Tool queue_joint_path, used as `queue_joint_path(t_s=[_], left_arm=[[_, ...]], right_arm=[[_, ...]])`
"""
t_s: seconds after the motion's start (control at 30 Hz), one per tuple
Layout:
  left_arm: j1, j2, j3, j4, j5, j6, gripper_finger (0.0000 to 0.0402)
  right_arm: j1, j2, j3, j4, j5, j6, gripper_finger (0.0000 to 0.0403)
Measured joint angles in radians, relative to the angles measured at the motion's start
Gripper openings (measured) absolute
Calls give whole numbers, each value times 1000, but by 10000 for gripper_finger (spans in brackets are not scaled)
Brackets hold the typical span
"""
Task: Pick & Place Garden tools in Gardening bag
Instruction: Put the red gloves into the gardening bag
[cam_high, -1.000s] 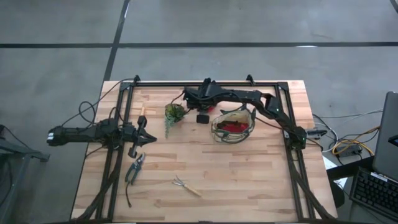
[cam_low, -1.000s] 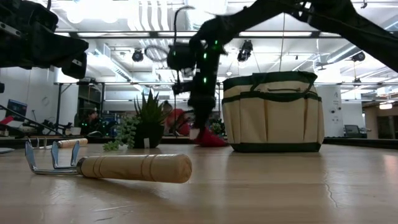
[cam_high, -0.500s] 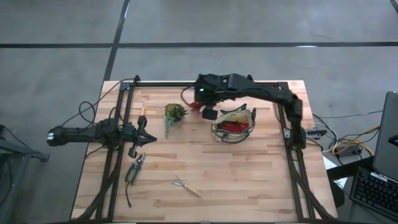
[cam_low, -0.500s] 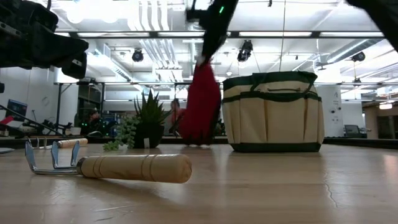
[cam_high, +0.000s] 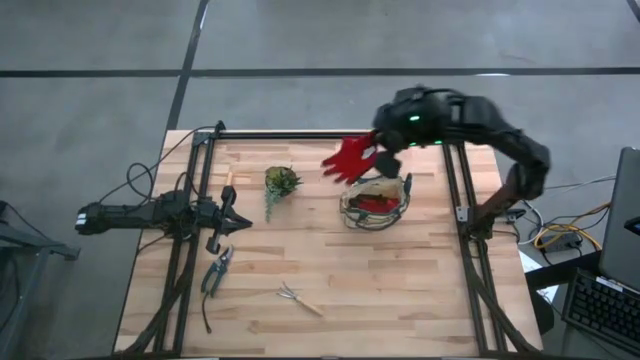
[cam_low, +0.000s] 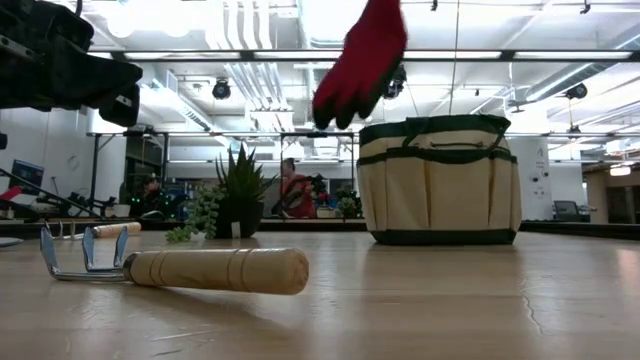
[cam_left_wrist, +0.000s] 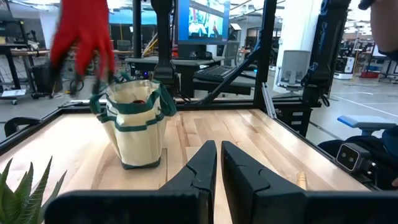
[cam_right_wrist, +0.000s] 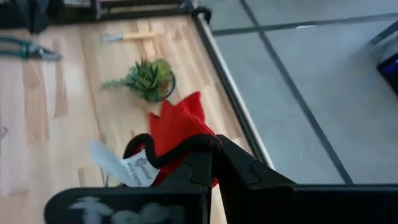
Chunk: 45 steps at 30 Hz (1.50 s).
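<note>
Right arm was raised high and bent over the table's far side, elbow out past the right edge. Right gripper (cam_high: 385, 150) was clamped on a red glove (cam_high: 348, 160) that hung beside and below its fingers. Left arm lay stretched low; left gripper (cam_high: 236, 215) pointed inward, fingers (cam_left_wrist: 202, 168) together.

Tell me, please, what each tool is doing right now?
Left tool: shut, holding nothing, waiting at the table's left edge.
Right tool: shut on the red glove, lifted beside the gardening bag.
</note>
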Motion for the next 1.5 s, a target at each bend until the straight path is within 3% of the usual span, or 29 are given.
queue_joint_path(t_s=[0.23,0.43,1.0,1.23,1.37,1.5], left_arm=[[0,0,0,0,0,0,28],[0,0,0,0,0,0,28],[0,0,0,0,0,0,28],[0,0,0,0,0,0,28],[0,0,0,0,0,0,28],[0,0,0,0,0,0,28]], right_arm=[[0,-129,0,-107,35,22,8],[12,-153,-12,-176,15,54,8],[17,11,-154,-219,-16,33,8],[17,24,-180,-203,-20,-1,8],[17,31,-232,-193,-94,1,8],[17,30,-298,-160,-101,2,8]])
